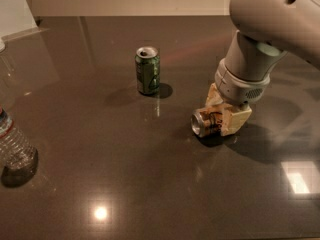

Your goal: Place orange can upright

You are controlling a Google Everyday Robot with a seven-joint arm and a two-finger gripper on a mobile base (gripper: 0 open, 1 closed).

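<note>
Gripper [226, 113] down at the right side of the counter [125, 184], about halfway between back and front edges. Two chunky cream fingers [239, 121] closing on the orange can [206, 122], one on each side, touching it. Orange can lying on its side between them, shiny and coppery with dark marks, round silver end facing the left edge. Smooth grey arm [265, 24] above, fat and round. Green can [148, 71] standing up nearer the back edge, well apart. Clear ribbed plastic bottle [15, 149] by the left edge. Dark, glossy counter, bright light spots on it.
</note>
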